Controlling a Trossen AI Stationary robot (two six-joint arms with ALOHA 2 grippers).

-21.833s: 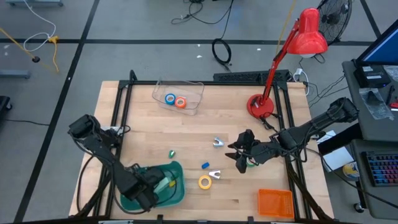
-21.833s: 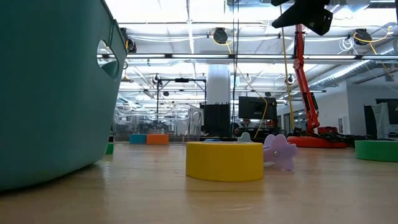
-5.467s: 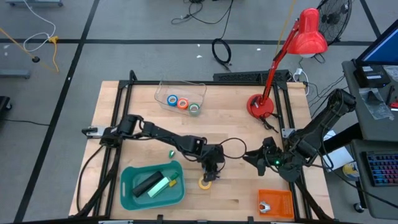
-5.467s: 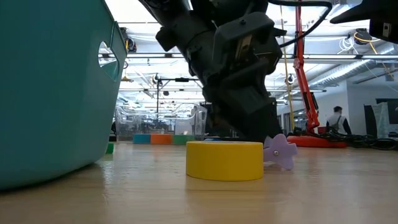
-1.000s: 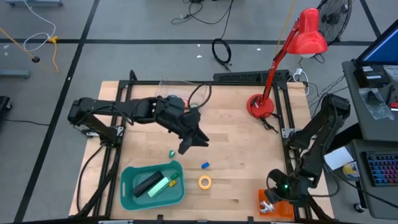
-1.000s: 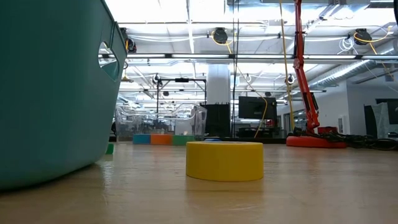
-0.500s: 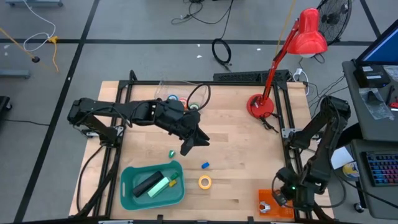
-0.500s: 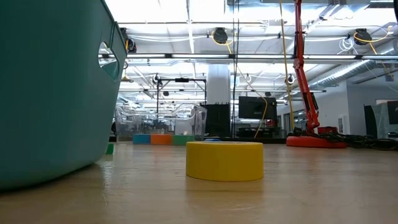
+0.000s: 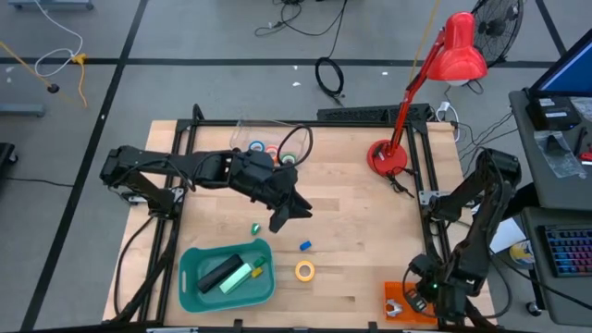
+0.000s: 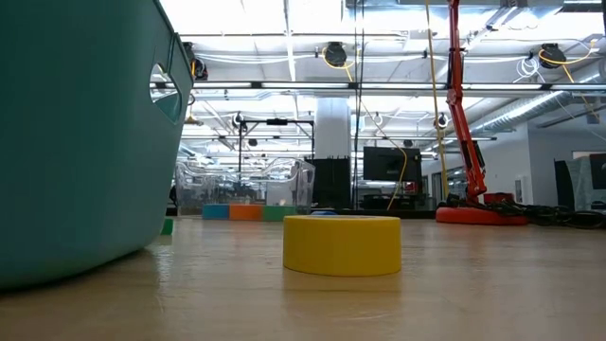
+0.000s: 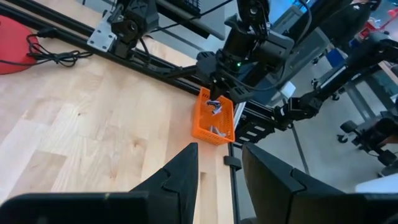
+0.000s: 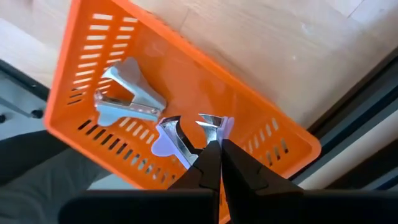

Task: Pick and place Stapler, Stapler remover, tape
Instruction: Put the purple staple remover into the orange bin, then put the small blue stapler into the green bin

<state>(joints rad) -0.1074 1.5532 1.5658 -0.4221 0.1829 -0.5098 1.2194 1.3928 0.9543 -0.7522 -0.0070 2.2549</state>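
One metal staple remover lies in the orange slotted plastic basket (image 12: 81, 46) at the table's near right corner, and the right gripper (image 12: 214, 163) hangs just above it, fingers pinched together, holding another. The yellow tape ring (image 9: 304, 270) sits alone on the wooden table (image 9: 351, 222), near the teal bin (image 9: 194, 291). The left gripper (image 11: 219, 167) hovers mid-table, fingers parted, empty.

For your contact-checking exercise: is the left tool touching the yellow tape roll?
Apart. In the high view the left tool hangs over bare wood, with clear table between it and the yellow tape roll.
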